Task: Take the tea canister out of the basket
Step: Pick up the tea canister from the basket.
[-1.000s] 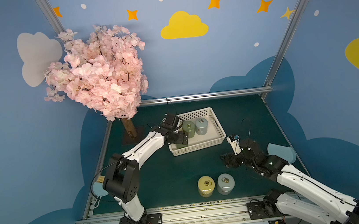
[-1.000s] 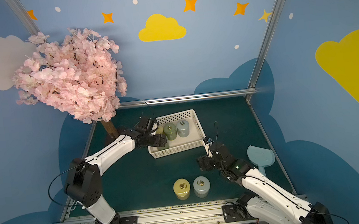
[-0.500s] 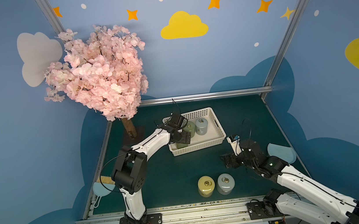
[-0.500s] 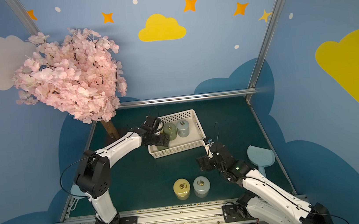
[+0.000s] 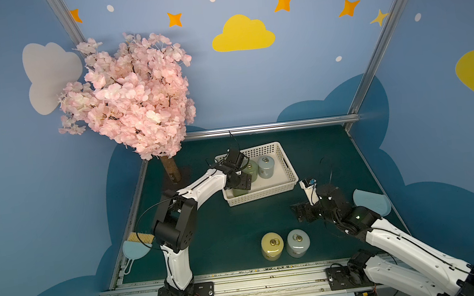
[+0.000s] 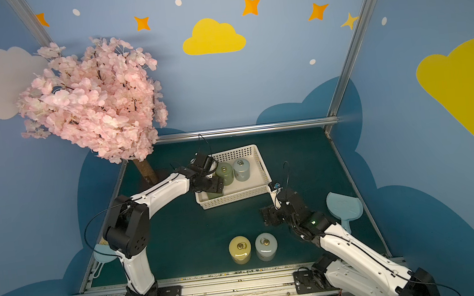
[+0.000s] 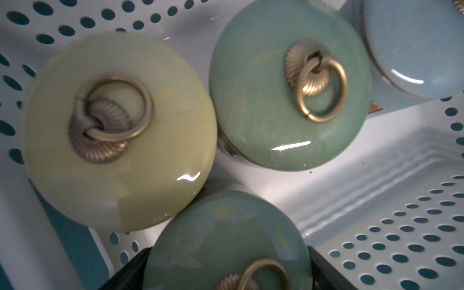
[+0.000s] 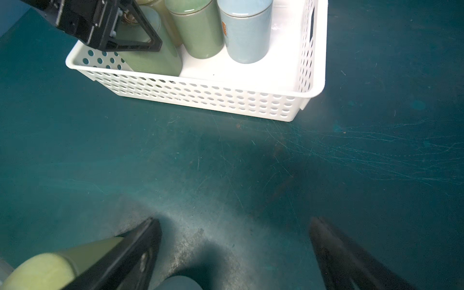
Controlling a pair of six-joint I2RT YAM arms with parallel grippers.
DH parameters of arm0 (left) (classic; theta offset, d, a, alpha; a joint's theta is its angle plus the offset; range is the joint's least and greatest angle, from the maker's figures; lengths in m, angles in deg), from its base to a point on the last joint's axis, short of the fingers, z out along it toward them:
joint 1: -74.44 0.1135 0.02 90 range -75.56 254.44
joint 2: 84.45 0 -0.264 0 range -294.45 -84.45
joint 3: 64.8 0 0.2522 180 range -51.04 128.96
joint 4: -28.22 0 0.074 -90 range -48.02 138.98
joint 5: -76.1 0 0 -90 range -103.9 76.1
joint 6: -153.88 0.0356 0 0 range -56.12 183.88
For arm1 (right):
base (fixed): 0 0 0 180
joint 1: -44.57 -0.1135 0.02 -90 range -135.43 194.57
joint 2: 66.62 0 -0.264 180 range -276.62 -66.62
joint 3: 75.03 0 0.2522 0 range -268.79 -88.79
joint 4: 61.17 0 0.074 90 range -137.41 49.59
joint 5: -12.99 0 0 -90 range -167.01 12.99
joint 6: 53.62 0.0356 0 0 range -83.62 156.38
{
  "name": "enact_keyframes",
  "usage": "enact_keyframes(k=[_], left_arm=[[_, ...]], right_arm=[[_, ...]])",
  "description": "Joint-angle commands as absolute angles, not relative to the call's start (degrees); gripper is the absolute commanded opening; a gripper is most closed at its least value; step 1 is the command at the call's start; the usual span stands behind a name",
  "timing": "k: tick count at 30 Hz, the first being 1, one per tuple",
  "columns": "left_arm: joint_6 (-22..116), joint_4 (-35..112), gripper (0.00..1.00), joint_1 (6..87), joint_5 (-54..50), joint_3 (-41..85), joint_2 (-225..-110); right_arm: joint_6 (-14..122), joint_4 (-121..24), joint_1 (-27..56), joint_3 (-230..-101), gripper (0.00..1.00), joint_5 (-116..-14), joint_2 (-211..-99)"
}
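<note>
The white basket (image 5: pixel 265 192) (image 6: pixel 235 199) (image 8: pixel 200 95) stands at the back of the green table. Several tea canisters stand upright in it. In both top views a green one (image 5: pixel 251 168) and a pale blue one (image 5: pixel 265 166) show. My left gripper (image 5: pixel 238 182) (image 6: pixel 212 186) (image 7: pixel 227 253) reaches into the basket's near left corner. It is just starting to close around a green tea canister (image 7: pixel 226 241) (image 8: pixel 153 55), with its black fingers (image 7: pixel 130 266) on both sides of the lid. My right gripper (image 5: pixel 298 213) (image 8: pixel 234 222) hangs open over bare table in front of the basket.
A pale yellow canister (image 7: pixel 118 130) stands beside the one between my left fingers. A yellow canister (image 5: pixel 272 245) and a grey-blue canister (image 5: pixel 297 242) stand on the table near the front rail. A pink blossom tree (image 5: pixel 130 100) fills the back left. A blue dustpan (image 5: pixel 371 201) lies at the right edge.
My left gripper has moved further over the basket's near left corner and its jaws have started to close around the green canister. The right arm has not moved.
</note>
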State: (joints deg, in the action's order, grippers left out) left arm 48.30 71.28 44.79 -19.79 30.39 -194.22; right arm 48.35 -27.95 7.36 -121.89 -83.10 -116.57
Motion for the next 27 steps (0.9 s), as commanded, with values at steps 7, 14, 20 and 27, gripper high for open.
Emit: enact_keyframes(k=[7,14,20,27], left_arm=[[48.6,71.6,0.84,44.62,-18.75,31.4,-195.36],[48.67,71.29,0.72,44.56,-18.73,30.75,-193.93],[49.23,71.31,0.63,44.26,-19.3,30.41,-190.81],[49.91,71.86,0.59,43.88,-19.86,29.44,-186.11]], right_arm=[[48.42,-29.27,7.5,-121.48,0.98,-82.9,-116.54],[48.42,-29.35,7.57,-121.4,0.98,-83.05,-116.8],[48.42,-29.55,7.57,-121.38,0.98,-83.01,-117.16],[48.51,-30.03,7.51,-121.21,0.98,-82.38,-116.85]])
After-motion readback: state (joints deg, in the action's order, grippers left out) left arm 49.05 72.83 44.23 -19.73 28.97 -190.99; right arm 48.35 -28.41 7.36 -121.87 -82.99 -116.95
